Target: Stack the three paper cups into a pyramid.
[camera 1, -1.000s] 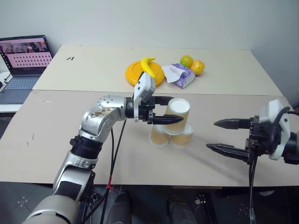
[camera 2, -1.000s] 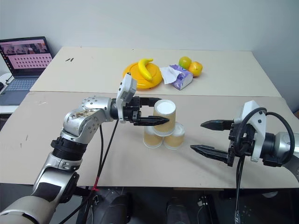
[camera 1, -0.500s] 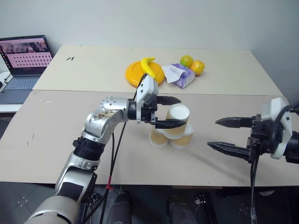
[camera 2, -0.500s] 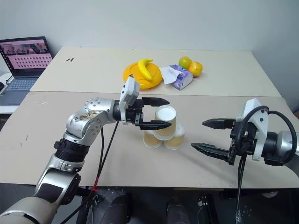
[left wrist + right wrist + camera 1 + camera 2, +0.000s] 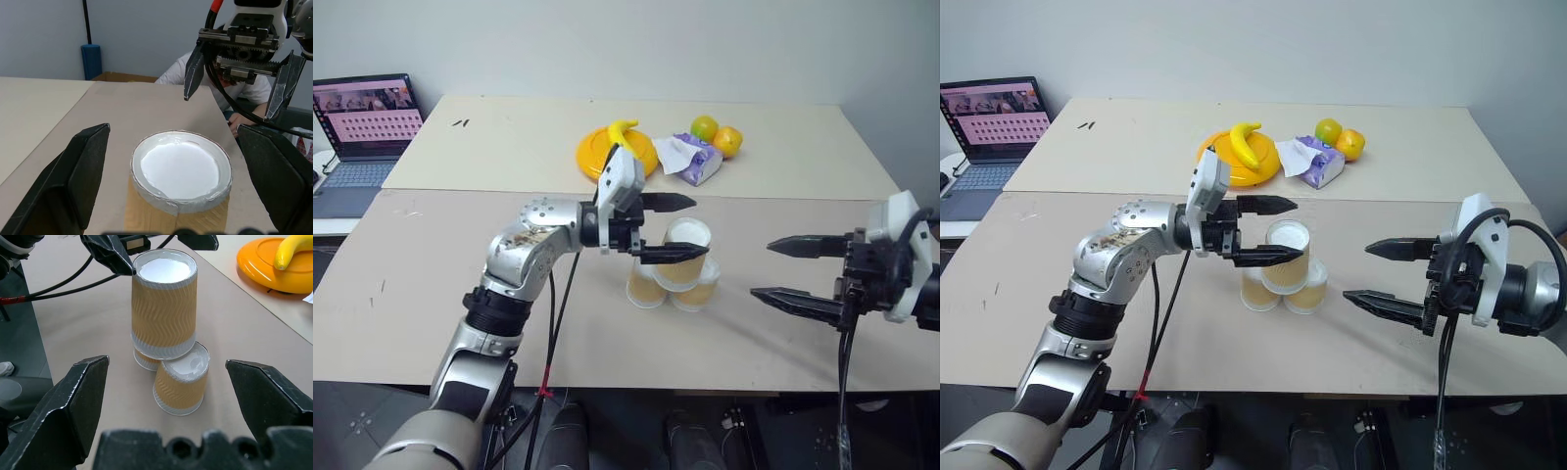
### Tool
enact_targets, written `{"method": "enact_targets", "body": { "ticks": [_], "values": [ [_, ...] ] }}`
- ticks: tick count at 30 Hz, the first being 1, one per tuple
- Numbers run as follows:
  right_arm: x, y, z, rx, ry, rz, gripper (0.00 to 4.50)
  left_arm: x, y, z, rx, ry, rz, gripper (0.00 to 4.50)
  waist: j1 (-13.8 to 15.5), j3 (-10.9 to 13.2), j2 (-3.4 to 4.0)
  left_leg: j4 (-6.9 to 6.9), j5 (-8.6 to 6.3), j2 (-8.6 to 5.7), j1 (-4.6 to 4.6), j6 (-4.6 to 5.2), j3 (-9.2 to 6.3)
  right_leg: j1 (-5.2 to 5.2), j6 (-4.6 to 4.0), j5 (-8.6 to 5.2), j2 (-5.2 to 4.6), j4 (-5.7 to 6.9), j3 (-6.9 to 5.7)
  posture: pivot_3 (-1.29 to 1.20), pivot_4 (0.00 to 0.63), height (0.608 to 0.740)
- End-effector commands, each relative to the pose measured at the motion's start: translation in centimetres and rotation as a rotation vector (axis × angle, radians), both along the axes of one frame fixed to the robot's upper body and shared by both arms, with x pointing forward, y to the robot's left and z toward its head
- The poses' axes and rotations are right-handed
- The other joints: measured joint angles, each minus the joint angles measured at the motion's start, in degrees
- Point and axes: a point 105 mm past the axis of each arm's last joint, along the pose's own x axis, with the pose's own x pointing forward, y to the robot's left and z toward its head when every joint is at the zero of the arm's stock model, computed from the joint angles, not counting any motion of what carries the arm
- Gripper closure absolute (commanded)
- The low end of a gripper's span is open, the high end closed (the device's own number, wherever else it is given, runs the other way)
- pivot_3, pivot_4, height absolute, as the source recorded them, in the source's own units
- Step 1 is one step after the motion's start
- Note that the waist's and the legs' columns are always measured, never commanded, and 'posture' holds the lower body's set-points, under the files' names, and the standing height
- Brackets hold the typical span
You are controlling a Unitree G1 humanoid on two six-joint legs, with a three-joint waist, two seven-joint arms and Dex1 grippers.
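Two of the three paper cups stand upside down side by side on the table, white bases up. The third cup stands upside down on top of them, so the pyramid is formed; the right wrist view shows it resting across both lower cups. My left gripper is open around the top cup, and its fingers stand clear of the cup's sides. My right gripper hangs open to the right of the stack, holding nothing and pointing toward it.
At the back of the table, an orange plate holds a banana. A tissue pack and two round fruits lie beside it. A laptop sits far left. A person shows beyond the table's edge.
My left gripper has opened and let go of the top cup. That cup was held tilted and a little higher; now it rests on the two lower cups. The right gripper has stayed open.
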Motion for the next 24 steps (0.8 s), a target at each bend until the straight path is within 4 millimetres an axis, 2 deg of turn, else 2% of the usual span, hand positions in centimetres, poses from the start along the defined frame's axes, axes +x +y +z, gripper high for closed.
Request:
{"method": "enact_targets", "body": {
  "ticks": [1,3,5,7,10,13,16,20,24],
  "values": [
    [0.0,0.0,0.8,-0.013,-0.041,0.014,0.00,-0.1,-0.3,3.1,-0.076,-0.076,0.019,0.09,0.05,0.00,0.00,0.00,0.00,0.00,0.00,0.00,0.00,0.00,0.00,0.00,0.00,0.00,0.00,0.00,0.150,0.732],
    [0.1,-0.1,0.9,-0.013,-0.042,0.014,0.00,0.5,-0.2,4.1,-0.107,-0.090,0.055,0.09,0.08,0.00,0.00,0.01,0.00,0.00,-0.01,0.00,0.00,0.00,0.00,0.00,0.00,0.00,-0.01,0.00,0.150,0.732],
    [0.2,-0.5,1.0,-0.025,-0.045,0.007,0.00,1.5,1.5,6.8,-0.182,-0.110,0.141,0.09,0.05,0.01,-0.01,0.02,0.00,0.00,-0.02,0.00,-0.01,0.00,0.01,0.00,0.00,0.00,0.00,0.00,0.150,0.732],
    [0.2,-1.1,1.1,-0.049,-0.044,-0.002,0.00,1.9,3.1,8.5,-0.214,-0.110,0.187,0.09,-0.23,0.01,-0.01,0.02,0.00,-0.01,-0.01,0.00,-0.01,-0.01,0.02,0.00,0.00,0.00,-0.01,0.00,0.150,0.732],
    [0.1,-2.3,0.4,-0.125,-0.017,-0.004,0.00,1.3,5.4,9.1,-0.154,-0.154,0.237,0.09,-0.76,-0.01,0.03,-0.07,-0.01,0.00,0.03,0.01,0.00,-0.02,0.03,-0.01,0.00,0.00,0.01,0.00,0.150,0.732],
    [1.0,-3.8,-0.3,-0.190,-0.006,-0.036,0.00,0.9,8.4,7.6,-0.074,-0.172,0.368,0.09,-1.08,-0.02,0.04,-0.11,0.00,0.00,0.04,0.01,0.01,-0.02,0.03,-0.04,-0.01,-0.01,0.02,0.00,0.150,0.732],
    [1.8,-4.3,-0.3,-0.200,-0.027,-0.026,0.00,0.6,10.3,5.5,-0.013,-0.140,0.449,0.09,-1.27,-0.01,0.03,-0.07,0.00,0.01,0.06,0.00,0.01,0.01,0.02,-0.04,-0.01,0.01,0.00,0.00,0.150,0.732],
    [3.1,-5.4,-1.0,-0.236,-0.040,-0.030,0.00,-0.3,12.0,2.3,0.063,-0.094,0.516,0.09,-1.23,0.00,0.01,-0.01,0.02,0.00,0.04,-0.04,0.00,0.02,0.05,-0.02,-0.01,0.02,0.00,0.00,0.150,0.732],
    [4.9,-5.7,-0.9,-0.202,-0.086,-0.052,0.00,-0.1,13.4,0.0,0.133,-0.118,0.609,0.09,-1.40,0.00,0.01,-0.02,0.02,0.01,0.05,-0.04,0.02,0.01,0.03,-0.01,-0.01,0.00,0.02,0.00,0.150,0.732]
  ]
}}
